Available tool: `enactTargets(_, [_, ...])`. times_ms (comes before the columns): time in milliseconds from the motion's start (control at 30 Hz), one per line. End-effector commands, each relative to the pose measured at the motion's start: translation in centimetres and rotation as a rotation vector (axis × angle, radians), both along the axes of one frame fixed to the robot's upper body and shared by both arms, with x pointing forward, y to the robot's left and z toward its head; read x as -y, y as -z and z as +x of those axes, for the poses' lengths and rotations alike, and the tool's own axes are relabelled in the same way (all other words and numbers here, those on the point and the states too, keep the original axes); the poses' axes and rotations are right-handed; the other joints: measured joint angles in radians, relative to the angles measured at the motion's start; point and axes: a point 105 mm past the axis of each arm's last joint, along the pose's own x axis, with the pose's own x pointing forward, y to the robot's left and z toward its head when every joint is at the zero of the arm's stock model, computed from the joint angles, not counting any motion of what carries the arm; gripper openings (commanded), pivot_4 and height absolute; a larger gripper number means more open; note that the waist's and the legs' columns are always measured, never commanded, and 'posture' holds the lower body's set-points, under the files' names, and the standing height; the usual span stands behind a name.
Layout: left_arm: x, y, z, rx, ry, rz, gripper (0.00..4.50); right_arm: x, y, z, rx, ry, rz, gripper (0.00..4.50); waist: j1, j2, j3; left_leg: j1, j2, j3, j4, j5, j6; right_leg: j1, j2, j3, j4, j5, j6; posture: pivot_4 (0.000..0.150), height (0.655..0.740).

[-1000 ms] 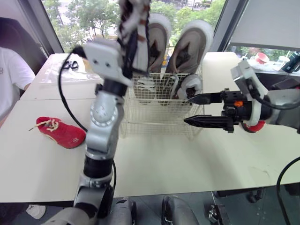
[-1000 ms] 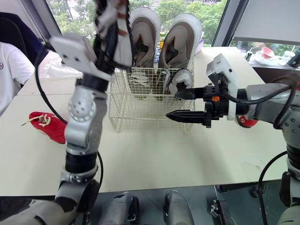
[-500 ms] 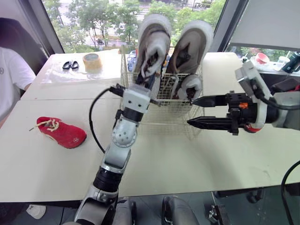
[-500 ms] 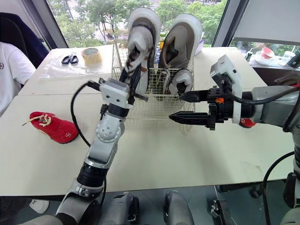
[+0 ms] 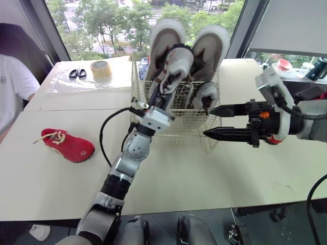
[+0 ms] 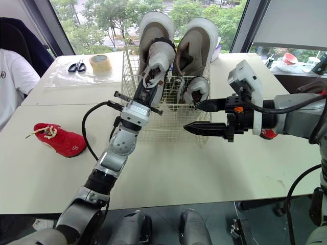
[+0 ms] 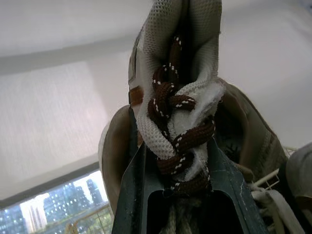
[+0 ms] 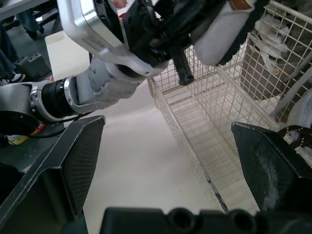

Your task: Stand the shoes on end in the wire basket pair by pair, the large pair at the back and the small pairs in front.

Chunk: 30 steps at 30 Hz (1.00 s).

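Observation:
My left gripper [image 6: 146,91] is shut on a small white shoe with brown laces [image 5: 174,65]. It holds the shoe tilted over the front left of the wire basket [image 5: 176,137]; in the left wrist view the fingers [image 7: 136,185] clamp its laced tongue [image 7: 178,97]. The large grey pair [image 5: 209,43] stands on end at the back of the basket. A matching small shoe [image 5: 207,94] stands in the front right. My right gripper [image 5: 208,122] is open, just right of the basket's front corner. One red shoe [image 5: 69,145] lies on the table at the left. Another red shoe [image 6: 268,133] shows behind my right arm.
A roll of tape [image 5: 100,68] and scissors [image 5: 76,72] lie on the far table to the left of the basket. A person in a white shirt [image 5: 10,87] sits at the left edge. Cups [image 5: 285,63] stand at the far right.
My left arm has come down from high above the basket, bringing the small white shoe to the basket's front left rim. The right gripper has barely moved.

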Motion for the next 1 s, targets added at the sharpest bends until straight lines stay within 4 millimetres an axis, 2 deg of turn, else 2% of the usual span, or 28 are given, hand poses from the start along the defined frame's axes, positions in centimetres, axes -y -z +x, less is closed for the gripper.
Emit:
enactTargets(33, [-0.1, -1.6, -0.7, 0.088, -0.004, -0.022, 0.04, 0.0, -1.2, -0.3, 0.054, -0.012, 0.003, 4.50, 0.000, 0.000, 0.000, 0.000, 0.000, 0.000, 0.000, 0.000, 0.000, 0.000, 0.000, 0.000, 0.000, 0.000, 0.000, 0.150, 0.7400])
enactTargets(167, [0.0, -1.4, -0.7, 0.065, 0.006, -0.047, 0.04, -0.1, -1.1, -0.4, 0.052, -0.014, 0.002, 4.50, 0.001, 0.000, 0.000, -0.001, 0.000, 0.001, -0.001, -0.001, 0.002, 0.000, -0.001, 0.000, -0.001, 0.000, 0.000, 0.150, 0.7400])
enactTargets(233, [0.3, -0.5, -0.4, 0.031, 0.011, -0.041, 0.04, -0.2, -1.0, -0.5, 0.052, -0.015, 0.004, 4.50, 0.002, 0.000, 0.000, -0.001, 0.000, 0.001, -0.001, -0.001, 0.002, 0.000, -0.002, -0.001, -0.002, 0.000, 0.000, 0.150, 0.7400])
enactTargets(300, [0.3, 1.4, 0.7, -0.057, 0.005, -0.033, 0.04, -0.3, -0.9, -0.5, 0.052, -0.016, 0.006, 4.50, 0.002, 0.000, 0.000, -0.001, -0.001, 0.001, 0.000, -0.002, 0.002, 0.000, -0.003, -0.001, -0.002, 0.000, 0.000, 0.150, 0.7400])
enactTargets(400, [-0.1, 3.0, 1.9, -0.159, -0.007, -0.052, 0.04, -0.3, -0.9, -0.5, 0.052, -0.015, 0.009, 4.50, 0.002, 0.001, 0.000, -0.001, -0.001, 0.001, 0.000, -0.002, 0.003, 0.000, -0.003, -0.001, -0.002, 0.000, 0.000, 0.150, 0.7400])
enactTargets(633, [-1.0, 4.9, 3.1, -0.327, 0.019, -0.106, 0.04, -0.3, -0.7, -0.3, 0.053, -0.004, 0.009, 4.50, 0.014, 0.009, -0.009, 0.002, -0.001, 0.001, 0.000, -0.002, 0.003, 0.002, -0.003, -0.001, -0.002, 0.000, 0.000, 0.150, 0.7400])
enactTargets(733, [-1.3, 5.7, 2.9, -0.423, 0.048, -0.135, 0.04, -0.1, -0.7, -0.1, 0.057, 0.002, 0.011, 4.50, 0.016, 0.013, -0.011, 0.002, -0.001, 0.001, 0.000, -0.002, 0.003, 0.002, -0.002, -0.001, -0.002, 0.000, 0.000, 0.150, 0.7400])
enactTargets(800, [-1.3, 5.7, 2.0, -0.462, 0.094, -0.141, 0.04, -0.1, -0.6, 0.0, 0.058, 0.006, 0.012, 4.50, 0.015, 0.013, -0.012, 0.002, -0.001, 0.001, 0.000, -0.002, 0.003, 0.002, -0.002, -0.001, -0.002, 0.000, 0.000, 0.150, 0.7400])
enactTargets(1000, [-2.6, 4.6, 0.8, -0.503, 0.121, -0.156, 3.01, -0.1, -0.3, 0.5, 0.066, 0.012, 0.024, 4.50, 0.017, 0.013, -0.012, 0.000, 0.000, 0.000, -0.001, -0.002, 0.003, 0.001, 0.001, -0.001, -0.003, 0.000, 0.000, 0.150, 0.7400])
